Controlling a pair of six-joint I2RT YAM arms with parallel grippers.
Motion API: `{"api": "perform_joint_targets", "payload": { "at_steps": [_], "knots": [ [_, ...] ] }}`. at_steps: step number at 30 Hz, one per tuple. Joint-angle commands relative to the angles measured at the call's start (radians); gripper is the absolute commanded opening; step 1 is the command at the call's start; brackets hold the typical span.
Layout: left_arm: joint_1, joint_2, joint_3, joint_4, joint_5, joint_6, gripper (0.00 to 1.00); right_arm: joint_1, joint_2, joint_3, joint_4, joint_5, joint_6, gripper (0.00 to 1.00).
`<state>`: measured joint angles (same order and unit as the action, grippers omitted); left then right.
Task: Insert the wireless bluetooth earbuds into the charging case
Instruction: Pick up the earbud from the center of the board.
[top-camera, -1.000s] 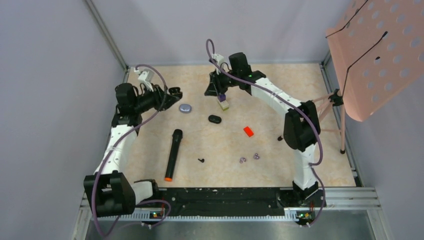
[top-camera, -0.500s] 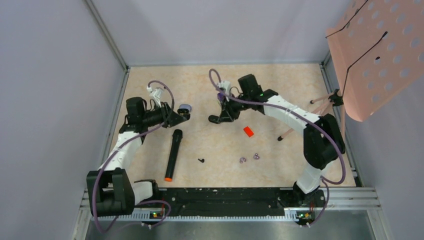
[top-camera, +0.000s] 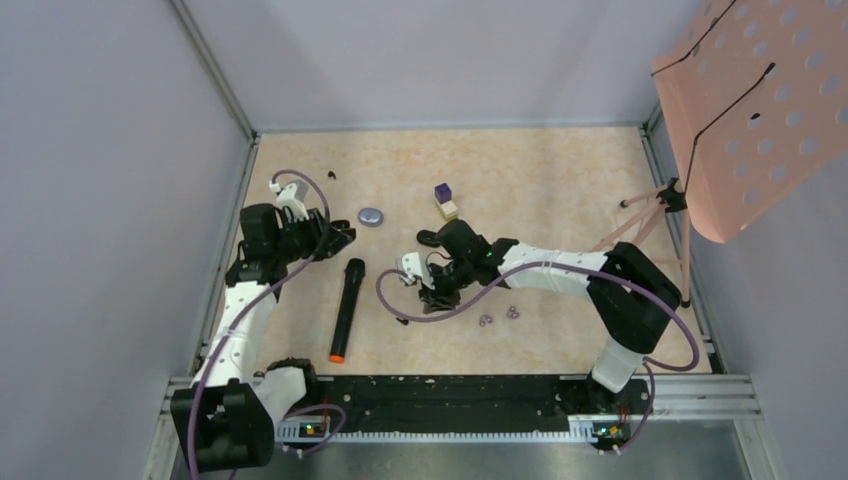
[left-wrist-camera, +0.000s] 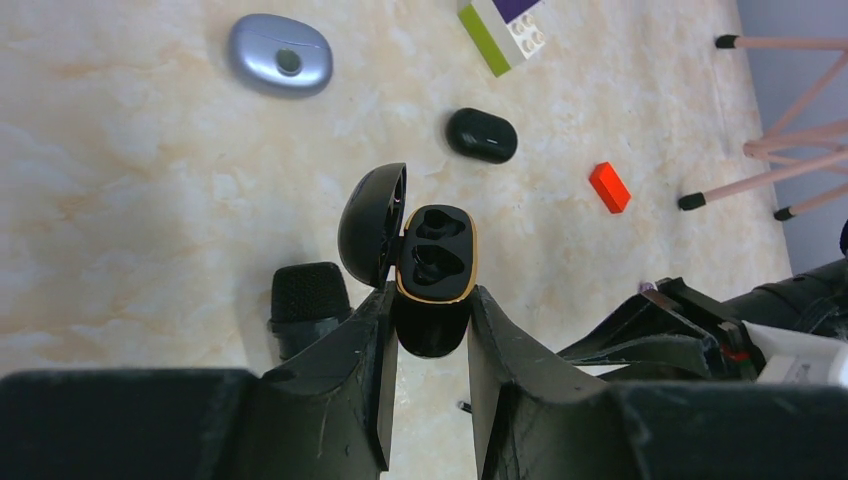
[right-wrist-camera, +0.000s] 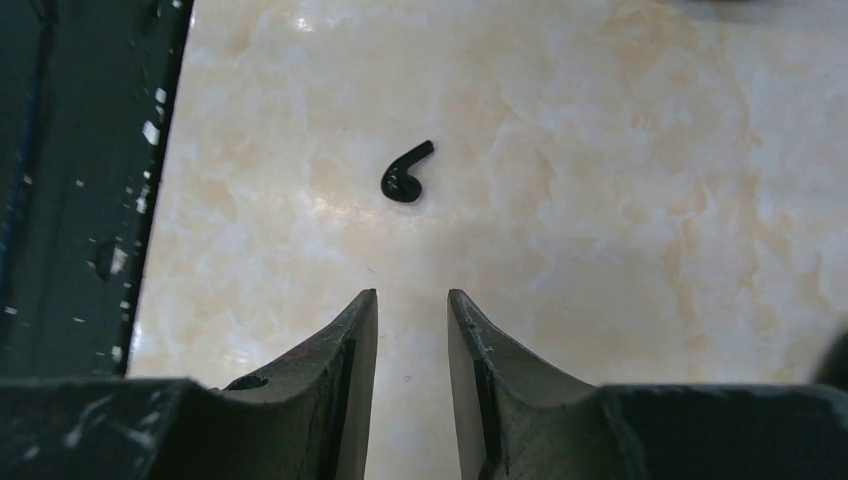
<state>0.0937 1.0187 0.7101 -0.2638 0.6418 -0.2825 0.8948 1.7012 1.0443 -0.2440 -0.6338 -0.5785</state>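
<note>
My left gripper (left-wrist-camera: 430, 300) is shut on the black charging case (left-wrist-camera: 436, 262). The case has a gold rim, its lid stands open to the left, and both of its sockets are empty. In the top view this gripper (top-camera: 343, 238) hovers at the left, above the microphone's head. One black earbud (right-wrist-camera: 404, 175) with a short stem lies on the table just ahead of my right gripper (right-wrist-camera: 412, 295), which is open and empty. That gripper (top-camera: 430, 295) is low over the table's middle. Another tiny black piece (top-camera: 331, 173) lies at the back left.
A black microphone (top-camera: 345, 308) lies left of centre. A closed black oval case (left-wrist-camera: 481, 135), a silver oval (top-camera: 371, 216), stacked bricks (top-camera: 446, 200), a red block (left-wrist-camera: 609, 187) and two purple rings (top-camera: 498, 316) are scattered about. A pink stand (top-camera: 750, 100) is at the right.
My right arm has swung from the back centre forward to the middle, down over the earbud. My left arm has moved slightly forward and down with the case.
</note>
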Motion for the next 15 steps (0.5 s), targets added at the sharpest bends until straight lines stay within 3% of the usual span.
{"api": "perform_joint_targets", "payload": {
  "at_steps": [1, 15],
  "knots": [
    [0.026, -0.036, 0.013, -0.022, -0.063, -0.013, 0.00, 0.013, -0.002, -0.018, 0.121, -0.036, -0.325, 0.32],
    [0.087, -0.036, 0.018, -0.022, -0.060, -0.032, 0.00, 0.079, 0.145, 0.075, 0.023, -0.105, -0.552, 0.36]
  ]
}}
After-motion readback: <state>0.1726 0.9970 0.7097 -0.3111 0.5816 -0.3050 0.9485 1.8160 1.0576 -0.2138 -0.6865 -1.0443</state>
